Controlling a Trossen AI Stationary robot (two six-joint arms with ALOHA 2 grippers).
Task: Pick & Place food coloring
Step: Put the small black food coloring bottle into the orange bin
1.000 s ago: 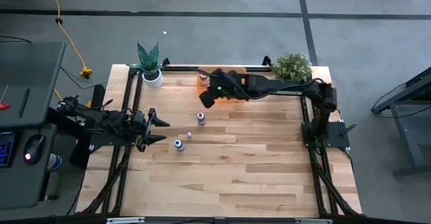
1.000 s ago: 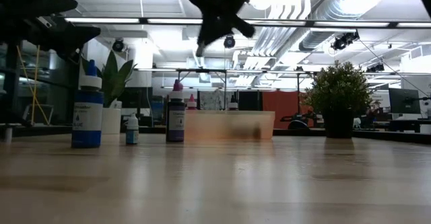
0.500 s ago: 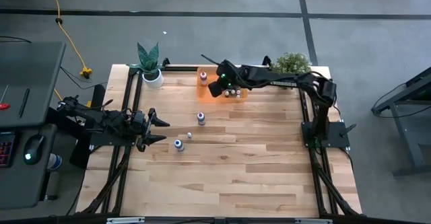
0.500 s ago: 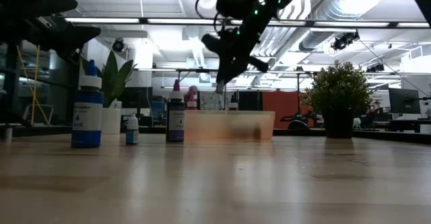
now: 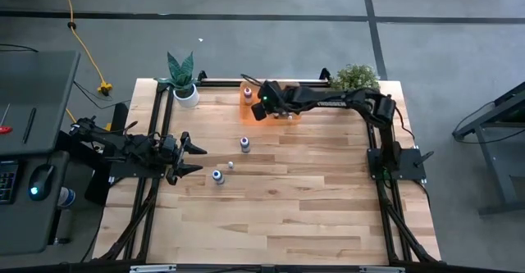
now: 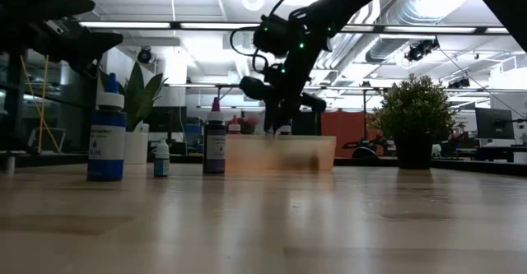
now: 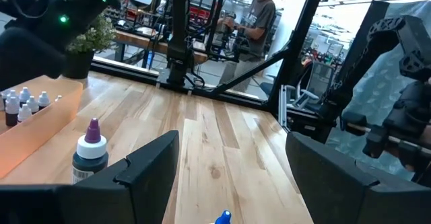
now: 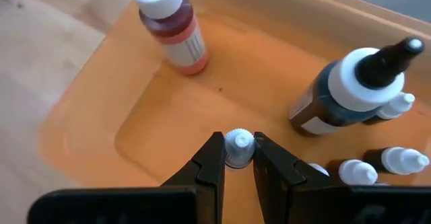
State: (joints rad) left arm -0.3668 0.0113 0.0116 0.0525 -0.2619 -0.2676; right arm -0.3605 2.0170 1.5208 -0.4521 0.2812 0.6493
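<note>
The right pincer [image 8: 238, 158], clamped on a tiny white-capped dropper [image 8: 238, 145], hangs inside the orange tray [image 8: 87, 123]. Only its wrist view shows the grip; ahead stand a dark bottle [image 8: 350, 93] and a red bottle [image 8: 170, 23]. The left pincer [image 5: 190, 158], fingers apart, waits at the counter's [image 5: 312, 199] edge.

Overhead view straight down, low view table-level — both share orange tray [image 5: 271, 109].

A robotics lab or workshop: a wooden bench [image 5: 279, 199] on a grey concrete floor [image 5: 246, 27], exposed ceiling ducts [image 6: 436, 11], strip lights, metal frames, a computer desk [image 5: 29, 142] beside it
</note>
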